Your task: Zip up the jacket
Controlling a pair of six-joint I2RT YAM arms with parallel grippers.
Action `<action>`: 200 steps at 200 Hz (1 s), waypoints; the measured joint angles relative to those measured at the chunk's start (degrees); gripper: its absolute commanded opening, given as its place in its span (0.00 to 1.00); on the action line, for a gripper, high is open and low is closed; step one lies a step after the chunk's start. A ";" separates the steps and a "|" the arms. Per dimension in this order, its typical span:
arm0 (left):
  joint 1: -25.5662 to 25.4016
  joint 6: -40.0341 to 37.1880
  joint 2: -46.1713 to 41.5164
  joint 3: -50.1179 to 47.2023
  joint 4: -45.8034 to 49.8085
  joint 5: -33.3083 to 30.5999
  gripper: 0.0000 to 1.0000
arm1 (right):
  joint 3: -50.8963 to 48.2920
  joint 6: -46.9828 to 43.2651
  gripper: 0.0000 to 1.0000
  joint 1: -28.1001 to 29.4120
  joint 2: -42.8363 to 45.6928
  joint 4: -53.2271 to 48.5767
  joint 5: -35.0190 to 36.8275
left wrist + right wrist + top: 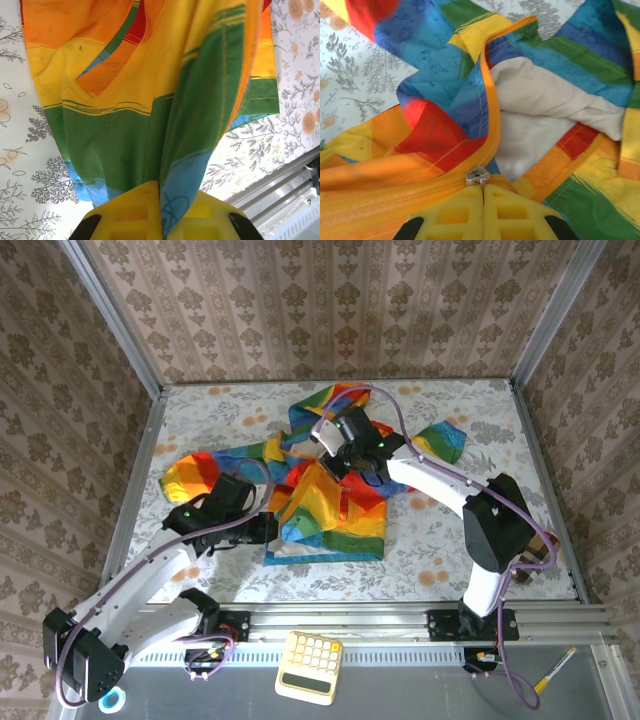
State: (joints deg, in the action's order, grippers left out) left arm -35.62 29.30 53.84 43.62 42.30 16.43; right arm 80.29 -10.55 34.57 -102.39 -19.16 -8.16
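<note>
Jacket (330, 505) lies spread on the tabletop (450, 550), between the two pincers, front partly open.

Left pincer (268, 532) sits at its near-left corner. Wrist view: left pincer (161, 200) is clamped on the hem (175, 210), blue stripe pinched between the yellow pads, cloth fanning away ahead of the tips. As I read it, this side's job is to anchor. Fix the bottom end and pull lightly toward the arm bases so the zip line goes taut. Fabric is thin, so a light pull should do. A hard one will likely bunch it or slip it out.

Right pincer (345, 462) is over the jacket's middle, further from the bases. Wrist view: right pincer (483, 192) has its pads pressed together with the zipper slider (477, 175) right at the tips. Looks like it's pinching the pull tab, but the tab itself is hidden between the pads. Ahead of the tips the orange zipper tape (492, 115) curves up and away, with beige lining (535, 95) exposed just right of it, so that stretch is unzipped.

Step in hand, my guess: draw the slider along the tape, away from the left pincer. Follow the curve, not a straight line. Stay low, go slow. Risk: the lining or the loose blue fold beside the tape catching in the slider.
</note>
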 measured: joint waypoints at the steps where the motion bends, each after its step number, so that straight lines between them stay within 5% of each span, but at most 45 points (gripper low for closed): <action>1: 0.00 -0.02 -0.04 0.00 0.02 0.00 0.00 | 0.04 0.02 0.00 -0.02 0.00 0.00 0.04; 107: -0.42 0.72 -2.93 0.00 3.56 -0.90 0.00 | 15.41 -1.75 0.00 -8.35 -11.10 -4.22 0.59; 200: -0.42 3.10 -4.96 -0.72 8.83 -1.33 0.00 | 40.63 -2.38 0.00 -17.44 -27.78 -9.73 0.81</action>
State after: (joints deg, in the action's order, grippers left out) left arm -36.03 32.40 48.88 42.89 51.13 15.09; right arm 120.92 -12.93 17.12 -130.17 -28.88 -7.35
